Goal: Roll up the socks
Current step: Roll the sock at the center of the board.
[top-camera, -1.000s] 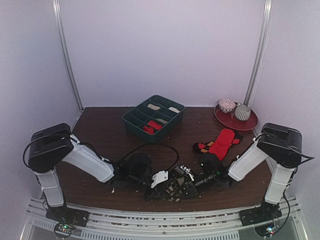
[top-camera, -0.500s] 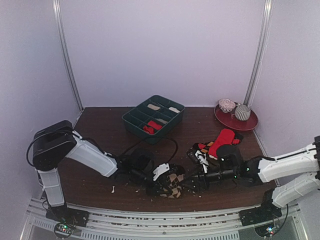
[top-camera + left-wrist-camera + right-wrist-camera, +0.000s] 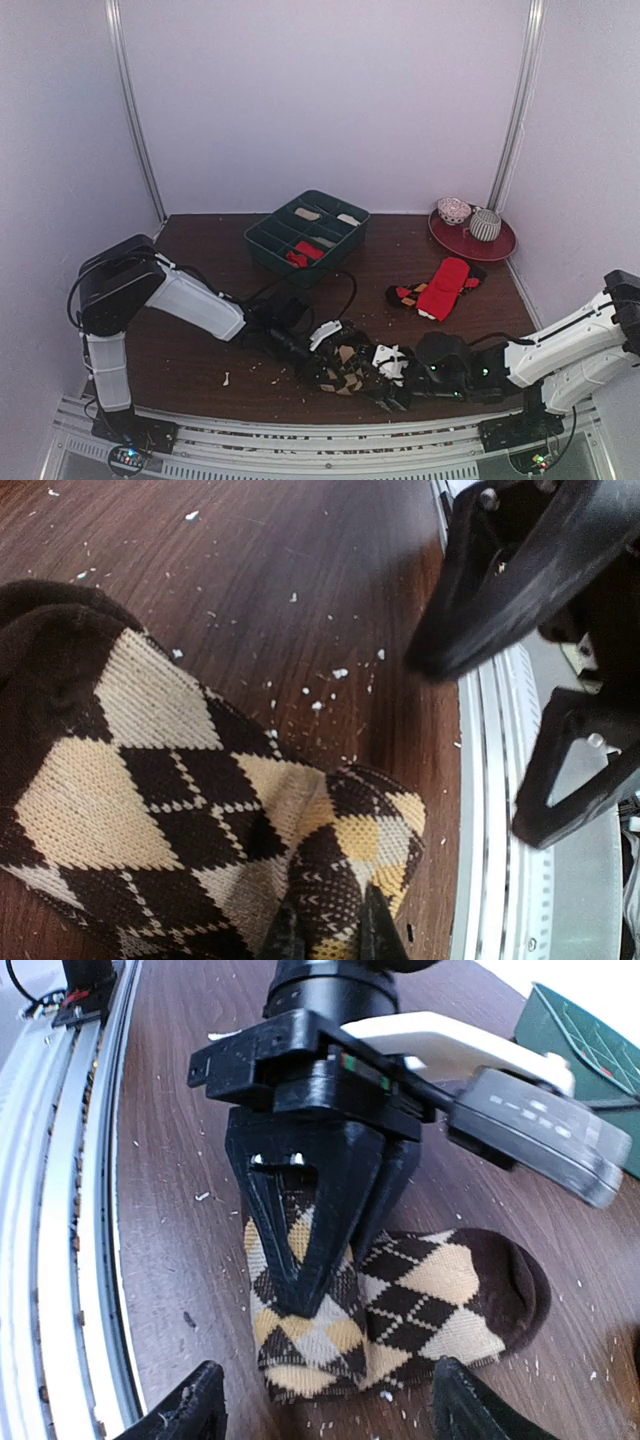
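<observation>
2 pincers meet low in the middle of the overhead view, at the brown argyle socks [image 3: 345,368] lying on the table's near edge. The left gripper [image 3: 322,932] is nipped narrow on a folded-over edge of the knit, probably to pin the started roll so it cannot spring flat. The right gripper [image 3: 335,1408] stands wide and holds nothing, its fingers spread just short of the bundle, apparently placed for a fresh hold. How many socks make up the bundle is hard to tell. The left fingertips are cut off at the wrist view's bottom edge. A red bundle [image 3: 303,254] sits in the green tray [image 3: 262,248], too small to identify.
</observation>
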